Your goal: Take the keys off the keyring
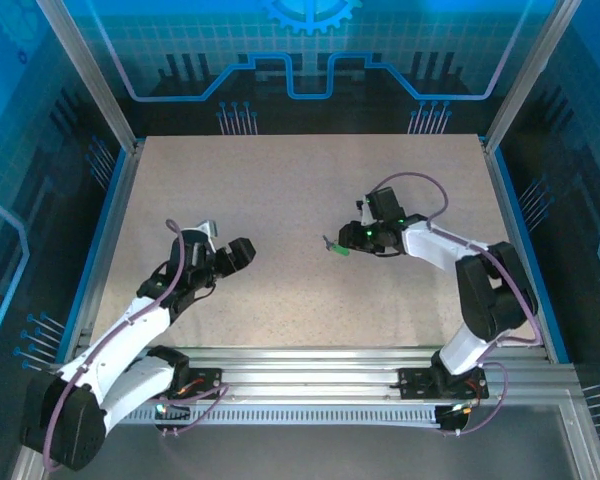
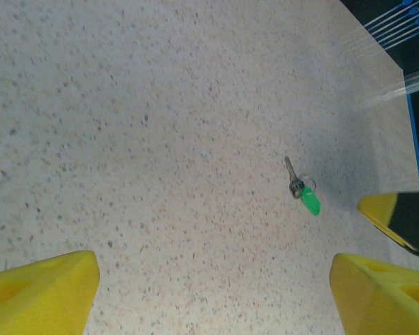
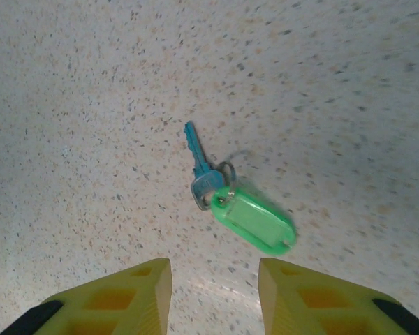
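Your left gripper [image 2: 213, 296] has its fingers wide apart and empty, with the key [image 3: 199, 164], its keyring [image 3: 225, 169] and the green tag [image 3: 255, 220] well ahead, off to its right. Your right gripper [image 3: 215, 293] hovers just behind the tag, fingers narrowly apart, nothing pinched. I'd pin the tag with the right first, then bring the left in for the key. The speckled table [image 1: 280, 200] is flat, with blue-lit walls [image 1: 40, 150] around it.

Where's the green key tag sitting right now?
In the top view the green key tag lies on the table slightly right of centre, just ahead of the right gripper, ringed to the key.
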You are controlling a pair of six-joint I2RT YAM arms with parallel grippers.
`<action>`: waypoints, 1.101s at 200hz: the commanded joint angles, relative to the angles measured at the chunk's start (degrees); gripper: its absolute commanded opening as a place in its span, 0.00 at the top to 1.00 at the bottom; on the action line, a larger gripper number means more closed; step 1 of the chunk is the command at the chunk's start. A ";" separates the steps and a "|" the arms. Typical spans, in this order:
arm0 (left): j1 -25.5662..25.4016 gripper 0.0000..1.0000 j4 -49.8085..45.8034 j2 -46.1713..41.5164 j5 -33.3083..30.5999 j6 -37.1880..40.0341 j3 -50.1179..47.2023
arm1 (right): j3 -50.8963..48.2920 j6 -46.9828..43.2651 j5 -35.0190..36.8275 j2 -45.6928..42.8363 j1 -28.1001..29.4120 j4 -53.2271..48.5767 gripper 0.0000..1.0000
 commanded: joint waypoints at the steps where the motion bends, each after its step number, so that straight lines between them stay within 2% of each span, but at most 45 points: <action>1: -0.63 0.13 -0.48 -1.23 1.82 -2.38 -1.50 | 2.97 1.07 0.25 2.96 1.66 -1.40 0.64; 22: -1.10 0.12 -0.29 -1.14 2.01 -3.00 -2.16 | 4.80 1.46 1.11 5.99 2.13 -1.87 0.68; 92: -1.47 0.12 -0.43 -2.51 1.22 -4.27 -4.45 | 13.10 -1.28 3.31 13.04 1.83 -9.39 0.71; 140: -1.55 0.11 -0.42 -3.62 0.80 -4.80 -5.45 | 15.89 -1.79 2.48 16.06 1.62 -12.16 0.74; 183: -1.53 0.11 -0.78 -4.33 0.78 -4.88 -5.86 | 16.62 -1.90 2.22 17.17 1.60 -12.30 0.81; 220: -1.55 0.11 -0.60 -5.20 0.79 -5.52 -6.80 | 16.86 -1.97 2.17 17.60 1.33 -11.98 0.81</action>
